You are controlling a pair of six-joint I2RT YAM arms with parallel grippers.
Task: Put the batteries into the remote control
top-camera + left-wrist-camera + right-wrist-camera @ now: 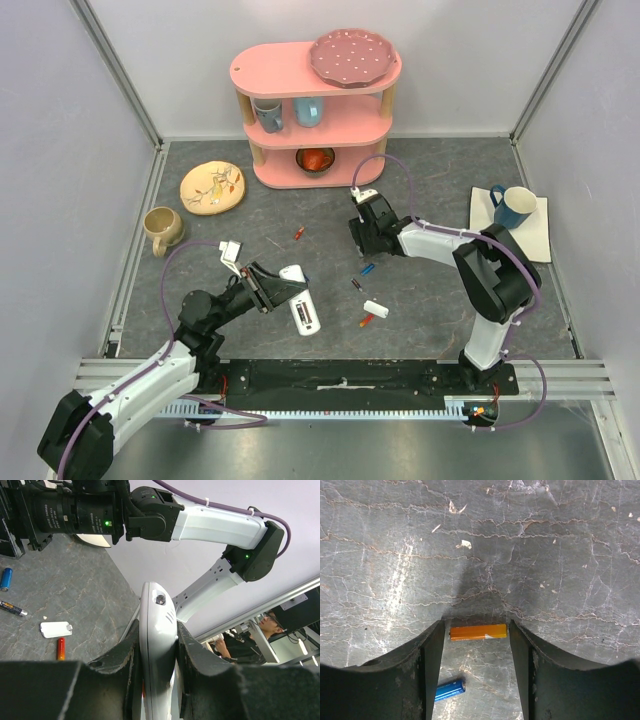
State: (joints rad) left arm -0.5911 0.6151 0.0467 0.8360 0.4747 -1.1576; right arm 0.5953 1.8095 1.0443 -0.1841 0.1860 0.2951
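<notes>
**Top external view.** The bench (440, 180) is a grey sheet with a veined stone look. Loose cells lie on it between the two arms:
- a red battery (299, 233)
- a blue battery (368, 268)
- a dark battery (357, 284)
- a second orange battery (366, 320), just beside the small white battery cover (375, 308), which is already off

The remote control (305, 315), a slim white plastic slab with a dark patch, sits at a slant in the left jaws near the middle of the bench. It is probably held there so that its open back faces the other arm. The right jaws hang over the bench near the blue battery, and this view hides what lies between them.

**Left wrist view.** The left jaws are narrowed onto the broad faces of the remote control (157, 645), which is seen edge-on. Its glossy rounded nose projects past the rough, dark padded fingers (120, 665). Gripping it by the broad faces probably steadies the handset and leaves its narrow sides free. The right arm (215, 525) reaches in above it.

**Right wrist view.** An orange battery (478, 631), a smooth cylinder, spans the narrow gap between the right jaws end to end and is not yet clamped there. It looks much larger than the blue battery (449, 689) on the bench, but it lies on the bench too. Holding it by the ends would leave the barrel bare, which probably suits seating it in the compartment.
</notes>
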